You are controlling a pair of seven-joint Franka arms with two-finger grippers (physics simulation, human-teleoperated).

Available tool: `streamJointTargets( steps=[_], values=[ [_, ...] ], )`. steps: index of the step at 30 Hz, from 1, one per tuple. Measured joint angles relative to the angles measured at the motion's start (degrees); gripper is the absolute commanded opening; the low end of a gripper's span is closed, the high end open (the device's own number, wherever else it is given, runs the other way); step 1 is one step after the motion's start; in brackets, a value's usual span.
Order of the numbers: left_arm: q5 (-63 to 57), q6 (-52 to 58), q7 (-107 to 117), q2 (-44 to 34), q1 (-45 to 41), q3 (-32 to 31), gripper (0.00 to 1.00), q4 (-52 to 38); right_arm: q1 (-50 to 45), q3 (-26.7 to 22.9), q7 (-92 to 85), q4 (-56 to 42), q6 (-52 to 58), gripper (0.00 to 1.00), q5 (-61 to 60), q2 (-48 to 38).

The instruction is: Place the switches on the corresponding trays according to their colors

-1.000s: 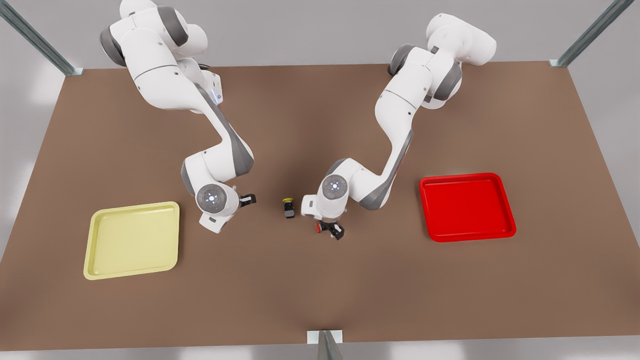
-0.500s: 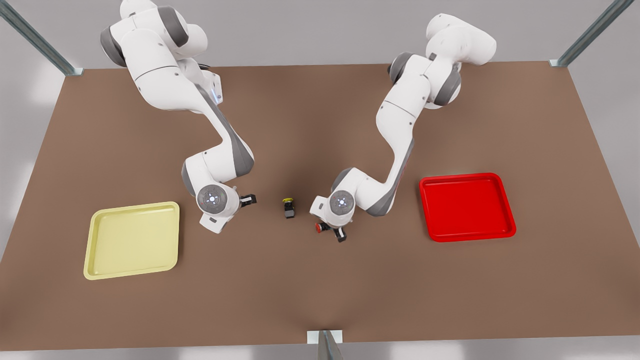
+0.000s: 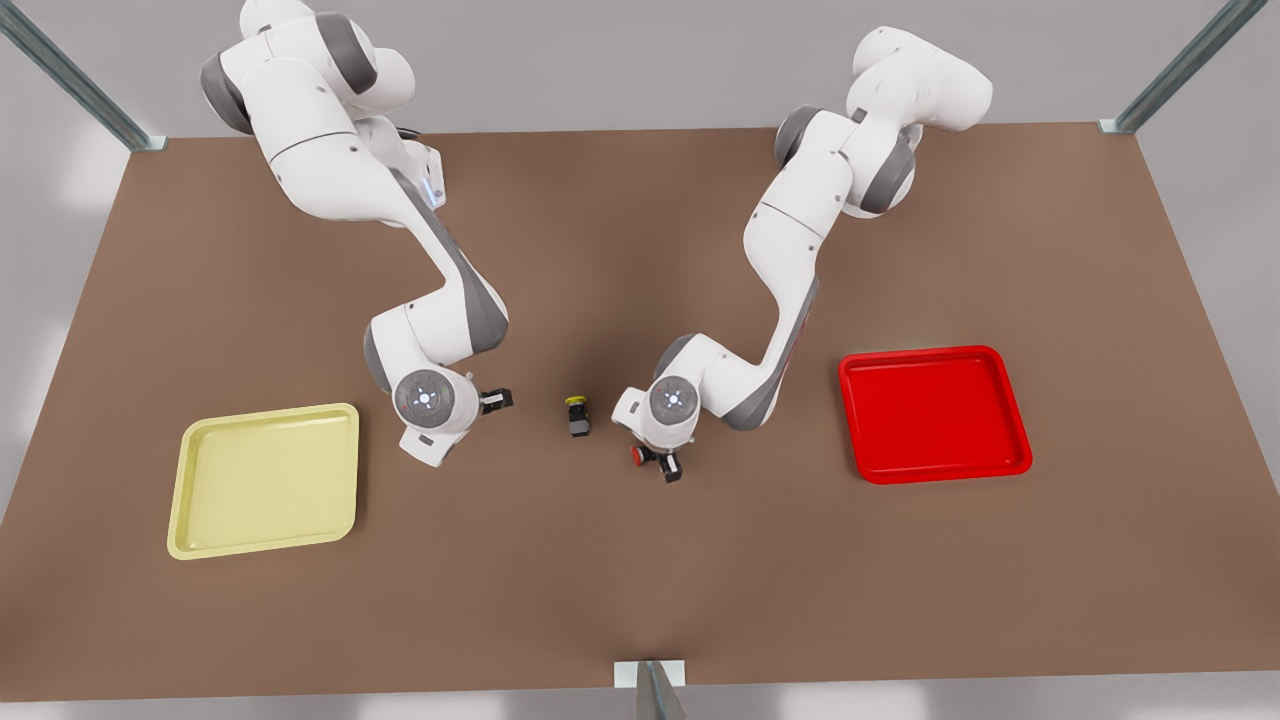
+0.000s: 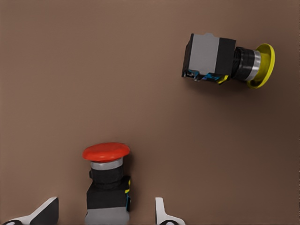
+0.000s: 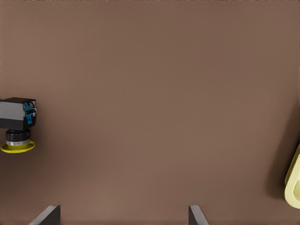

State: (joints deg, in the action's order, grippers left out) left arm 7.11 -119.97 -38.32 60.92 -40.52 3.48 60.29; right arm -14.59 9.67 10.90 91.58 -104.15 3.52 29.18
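Note:
The red-capped switch [image 4: 107, 185] lies on its side on the table between the fingers of my left gripper [image 4: 104, 214], which is open around its dark body without visibly touching it. In the front view this gripper [image 3: 662, 464] is right of centre with the red cap [image 3: 636, 456] at its side. The yellow-capped switch [image 3: 577, 414] lies on its side at the table's middle, also seen as yellow-capped switch [image 4: 225, 60] and yellow-capped switch [image 5: 18, 125]. My right gripper [image 3: 495, 400] waits to its left, open and empty [image 5: 121, 215]. The yellow tray [image 3: 265, 480] and red tray [image 3: 935, 412] hold nothing.
The brown table [image 3: 640, 580] stretches wide around both trays. Metal frame posts stand at the back corners [image 3: 1170, 75] and at the front edge's middle [image 3: 650, 690]. The yellow tray's rim [image 5: 294, 183] is off to one side of the right gripper.
The left arm's wrist and elbow shifted a little above the red-capped switch, and its gripper settled around the switch. The right arm and both switches stayed put.

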Motion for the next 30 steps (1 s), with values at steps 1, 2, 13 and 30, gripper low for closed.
streamJointTargets(
  steps=[1, 2, 13, 30],
  values=[
    [0.0, -0.06, 0.0, 0.0, 0.01, -0.04, 0.99, 0.08, 0.0, 0.0, 0.0, 0.0, 0.0, 1.0, 0.0, 0.0],
    [0.0, -0.17, 0.05, 0.09, 0.1, -0.02, 0.99, 0.25, 0.0, 0.0, 0.0, 0.0, 0.0, 1.0, 0.0, 0.0],
    [-0.11, -2.63, 0.44, -1.09, -0.1, -0.17, 0.91, 3.39, 0.0, 0.0, 0.0, 0.0, -0.05, 1.0, 0.0, 0.0],
    [-0.33, -5.27, 1.13, -3.69, -0.08, -0.23, 0.49, 8.09, -0.35, 0.0, 0.0, -0.09, 0.0, 1.0, 0.0, 0.02]
  ],
)
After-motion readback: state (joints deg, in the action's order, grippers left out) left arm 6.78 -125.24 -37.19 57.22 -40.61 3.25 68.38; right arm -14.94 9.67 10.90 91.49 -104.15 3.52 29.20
